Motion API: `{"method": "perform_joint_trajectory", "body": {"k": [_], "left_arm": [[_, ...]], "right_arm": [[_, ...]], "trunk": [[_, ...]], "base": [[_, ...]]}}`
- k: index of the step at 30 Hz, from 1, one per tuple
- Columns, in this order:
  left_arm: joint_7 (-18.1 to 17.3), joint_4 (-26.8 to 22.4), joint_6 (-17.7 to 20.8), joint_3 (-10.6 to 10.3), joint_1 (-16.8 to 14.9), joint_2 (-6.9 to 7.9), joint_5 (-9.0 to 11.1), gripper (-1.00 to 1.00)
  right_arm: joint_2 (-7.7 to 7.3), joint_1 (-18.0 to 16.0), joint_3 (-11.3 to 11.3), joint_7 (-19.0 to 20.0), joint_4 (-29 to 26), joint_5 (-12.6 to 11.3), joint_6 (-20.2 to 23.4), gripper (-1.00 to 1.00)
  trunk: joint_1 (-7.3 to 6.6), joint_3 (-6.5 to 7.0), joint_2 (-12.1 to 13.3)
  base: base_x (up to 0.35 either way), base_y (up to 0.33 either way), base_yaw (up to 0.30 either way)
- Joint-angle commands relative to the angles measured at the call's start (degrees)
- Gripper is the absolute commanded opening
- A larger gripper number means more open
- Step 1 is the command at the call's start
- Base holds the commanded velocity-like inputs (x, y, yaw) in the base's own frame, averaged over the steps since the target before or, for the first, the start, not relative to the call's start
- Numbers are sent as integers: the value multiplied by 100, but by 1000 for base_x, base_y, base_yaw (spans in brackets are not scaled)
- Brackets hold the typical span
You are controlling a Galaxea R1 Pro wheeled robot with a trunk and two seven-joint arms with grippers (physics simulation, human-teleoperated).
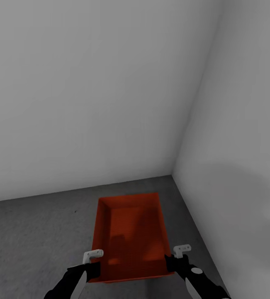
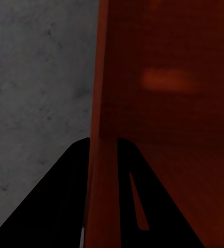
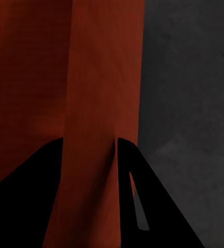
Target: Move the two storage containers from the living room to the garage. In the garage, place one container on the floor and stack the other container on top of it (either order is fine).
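Note:
One orange-red storage container [image 1: 130, 232], lidless and with nothing in it, sits low over the dark grey garage floor [image 1: 35, 232] near a corner. My left gripper [image 1: 94, 265] is shut on its left long wall, and my right gripper [image 1: 173, 259] is shut on its right long wall, both at the near end. In the left wrist view the red wall [image 2: 104, 103] runs between the black fingers [image 2: 55, 206]. The right wrist view shows the other wall [image 3: 101, 93] clamped the same way. I cannot tell whether the container rests on the floor or hangs just above it.
A plain white wall [image 1: 89, 104] stands ahead and another white wall [image 1: 242, 145] close on the right; they meet at a corner [image 1: 172, 174] just beyond the container. Rough grey floor stretches to the left.

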Motion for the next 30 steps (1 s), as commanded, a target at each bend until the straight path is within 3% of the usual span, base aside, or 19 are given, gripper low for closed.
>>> {"method": "perform_joint_trajectory", "body": {"k": [1, 6, 21, 30], "left_arm": [[157, -188, -189, 38, -2, 77, -136, -100], [157, -188, -189, 38, -2, 77, -139, -100], [165, -188, -189, 37, -3, 77, -140, -100], [165, -188, -189, 38, -4, 77, -140, -100]], "right_arm": [[-10, 1, 170, 180, 20, -65, -23, -100], [-9, 0, 168, 180, 20, -65, -23, -100], [-8, 0, 174, 180, 20, -65, -23, -100], [-7, 1, 172, 180, 20, -65, -22, -100]], "trunk": [[0, -5, -2], [0, -5, -2], [329, -274, -604], [329, -274, -604]], "base": [[0, 0, 0], [0, 0, 0], [0, 0, 0], [0, 0, 0]]}}
